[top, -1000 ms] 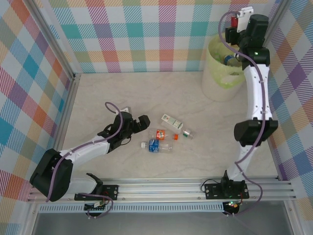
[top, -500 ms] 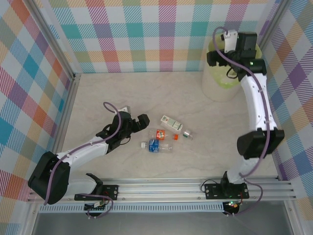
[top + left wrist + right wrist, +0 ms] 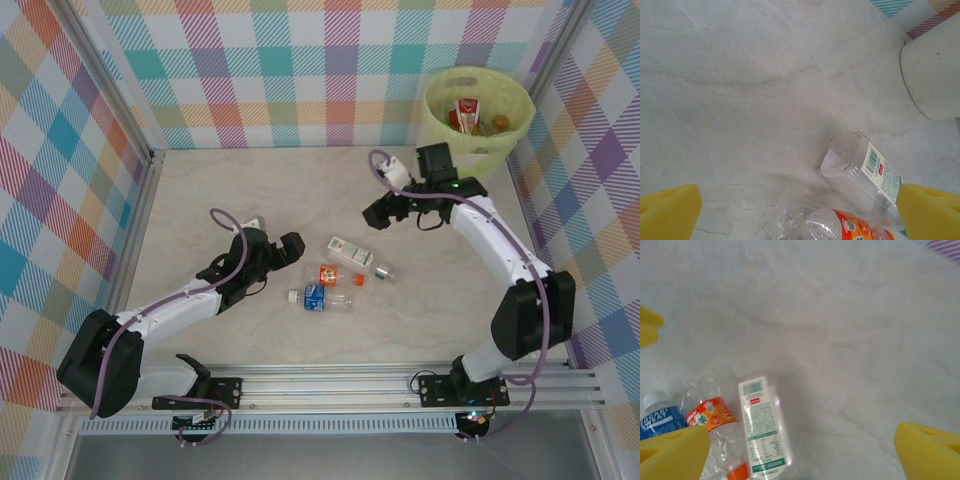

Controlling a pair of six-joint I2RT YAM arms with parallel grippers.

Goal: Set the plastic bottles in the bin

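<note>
Several plastic bottles lie in a cluster mid-table: a clear one with a white-green label (image 3: 350, 250) (image 3: 865, 172) (image 3: 762, 430), an orange-labelled one (image 3: 335, 274) (image 3: 845, 227) (image 3: 710, 415), a blue-labelled one (image 3: 322, 297) (image 3: 657, 415) and a small one with a green cap (image 3: 384, 272). My left gripper (image 3: 285, 265) (image 3: 799, 215) stands open just left of the cluster, holding nothing. My right gripper (image 3: 383, 215) (image 3: 802, 452) hovers open and bare above the table, just beyond the cluster. The bin (image 3: 440, 105) (image 3: 935, 75) stands at the back right with bottles inside, a red-labelled one (image 3: 465, 110) among them.
Checked walls close off the back and both sides. A metal rail (image 3: 400, 380) runs along the near edge. The right arm's forearm (image 3: 500, 240) arches over the table's right side. Bare table lies between the cluster and the back wall.
My right arm has swung down from above the bin to well above the table near the cluster, and its red-labelled bottle now lies in the bin. The left arm has hardly moved.
</note>
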